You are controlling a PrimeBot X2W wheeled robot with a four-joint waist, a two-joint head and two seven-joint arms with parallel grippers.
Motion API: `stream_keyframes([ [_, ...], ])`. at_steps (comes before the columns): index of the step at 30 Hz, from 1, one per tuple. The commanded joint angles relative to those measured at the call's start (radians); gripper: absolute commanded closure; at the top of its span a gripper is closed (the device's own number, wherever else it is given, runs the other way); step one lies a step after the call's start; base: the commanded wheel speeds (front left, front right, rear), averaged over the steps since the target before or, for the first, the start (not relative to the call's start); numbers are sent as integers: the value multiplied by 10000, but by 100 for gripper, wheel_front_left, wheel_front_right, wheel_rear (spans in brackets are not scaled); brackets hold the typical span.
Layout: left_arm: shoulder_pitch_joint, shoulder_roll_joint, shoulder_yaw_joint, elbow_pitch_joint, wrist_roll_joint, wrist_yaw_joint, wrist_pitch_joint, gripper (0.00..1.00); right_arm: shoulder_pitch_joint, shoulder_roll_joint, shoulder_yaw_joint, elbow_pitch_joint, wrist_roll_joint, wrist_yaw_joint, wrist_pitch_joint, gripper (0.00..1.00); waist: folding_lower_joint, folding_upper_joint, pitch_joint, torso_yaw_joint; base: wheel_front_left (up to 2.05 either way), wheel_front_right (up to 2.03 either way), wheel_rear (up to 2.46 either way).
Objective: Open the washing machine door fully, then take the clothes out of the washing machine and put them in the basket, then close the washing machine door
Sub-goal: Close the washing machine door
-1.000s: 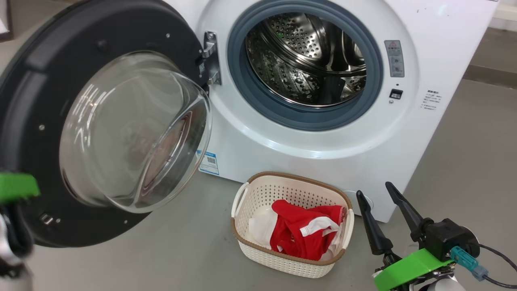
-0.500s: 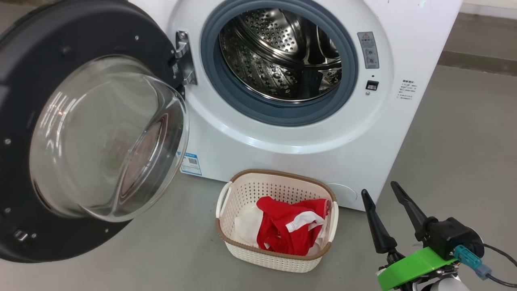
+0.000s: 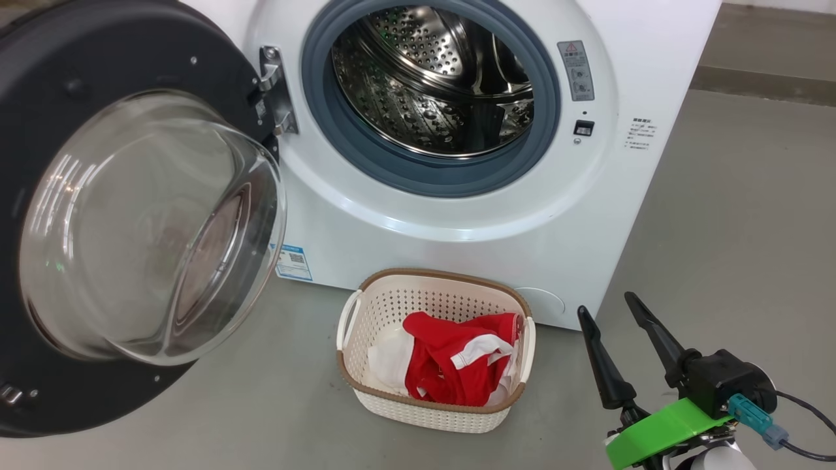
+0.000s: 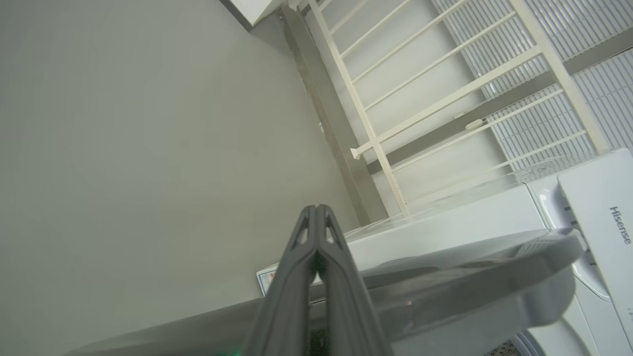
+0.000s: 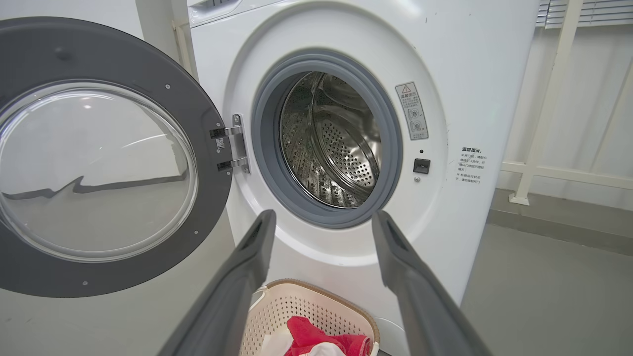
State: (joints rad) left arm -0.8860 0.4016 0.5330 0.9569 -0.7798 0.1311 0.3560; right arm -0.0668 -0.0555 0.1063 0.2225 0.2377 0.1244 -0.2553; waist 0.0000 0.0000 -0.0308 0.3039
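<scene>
Status check, head view.

- Step 1 (open door): looks done. Door [image 3: 144,228] is swung wide on its hinge and sits at 9 o'clock from the drum [image 3: 418,85] mouth, glass bowl facing the camera.
- Step 2 (unload): looks done as far as visible. Drum shows bare perforated steel, with no fabric in the part seen in the head and right wrist views. The near bottom lip is hidden by the grey seal, so a leftover there cannot be ruled out.
- Clothes [image 3: 457,365]: red with white trim, plus white cloth, heaped in the basket [image 3: 424,418]. Nothing hangs over the rim.
- Basket: on the floor at 6 o'clock from the drum mouth, just in front of the washer [image 3: 457,248].
- Step 3 (close door): not yet done. This is the one step left.

Grippers:
- Right gripper [image 3: 605,303]: at 4 o'clock in the frame, to the basket's right and apart from it. Jaws apart, empty.
- Left gripper [image 4: 316,210]: jaws pressed together, nothing between them. In its wrist view a grey curved edge, likely the door rim, crosses behind the fingers. Contact cannot be told.

Judgement: roughly two thirds through; the door needs a push from its outer side.
</scene>
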Motion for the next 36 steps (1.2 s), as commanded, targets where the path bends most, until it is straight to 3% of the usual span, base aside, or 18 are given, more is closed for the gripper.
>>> stream_keyframes([
  [1, -257, 691, 139, -159, -76, -87, 138, 100, -469, -70, 237, -226, 25, 63, -65, 0, 0, 0, 34, -45, 0, 0, 0],
  [6, -320, 823, 227, 314, -370, -334, 712, 100, -567, -51, 431, -188, 70, 63, -65, 0, 0, 0, 87, -164, 0, 0, 0],
  [12, -89, 753, 1, 508, -512, -1001, 1508, 100, -545, -72, 361, -204, 122, 63, -65, 0, 0, 0, 45, -176, 0, 0, 0],
  [23, 784, -110, 666, -129, -1577, -1803, 1826, 100, -331, -15, 164, -268, 92, 63, -65, 0, 0, 0, -193, 21, 0, 0, 0],
  [30, 1494, -995, 876, -1533, -2146, -1845, 2434, 100, -138, 21, 84, -295, 98, 63, -65, 0, 0, 0, -287, 128, 0, 0, 0],
  [36, 2284, -1907, 924, -3459, -2447, -1498, 2870, 100, -100, 38, 63, -273, 110, 63, -65, 0, 0, 0, -320, 88, 0, 0, 0],
])
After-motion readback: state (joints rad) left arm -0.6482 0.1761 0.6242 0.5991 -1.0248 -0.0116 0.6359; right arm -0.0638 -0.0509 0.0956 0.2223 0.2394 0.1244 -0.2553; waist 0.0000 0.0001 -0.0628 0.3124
